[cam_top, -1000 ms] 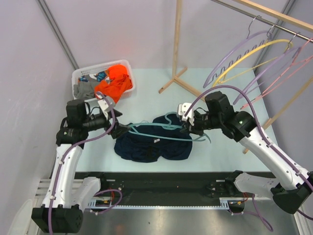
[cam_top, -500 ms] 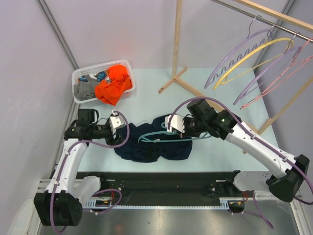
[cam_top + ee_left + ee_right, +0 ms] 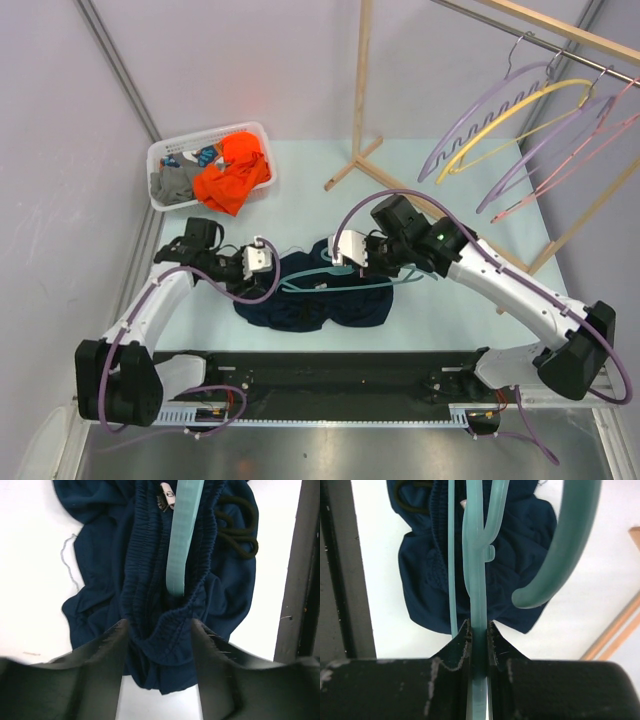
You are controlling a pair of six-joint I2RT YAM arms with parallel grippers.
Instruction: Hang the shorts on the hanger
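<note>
The dark navy shorts (image 3: 305, 305) lie crumpled on the table near the front edge. The teal hanger (image 3: 300, 282) lies across their top. My right gripper (image 3: 342, 265) is shut on the hanger's arm, with the hook (image 3: 560, 555) curving off to the right above the shorts (image 3: 430, 595). My left gripper (image 3: 270, 264) is open at the shorts' left edge. Its fingers (image 3: 107, 647) straddle the gathered elastic waistband (image 3: 150, 580). One hanger arm (image 3: 182, 540) ends inside the waistband. A small white tag (image 3: 166, 492) shows near it.
A white basket (image 3: 160, 152) with an orange and a grey garment stands at the back left. A wooden rack (image 3: 362, 90) at the back right carries purple, yellow and pink hangers (image 3: 500, 105). A black rail (image 3: 330, 365) runs along the table's front edge.
My left gripper has moved down to the shorts' waistband. My right gripper has moved lower with the hanger, which still lies over the shorts.
</note>
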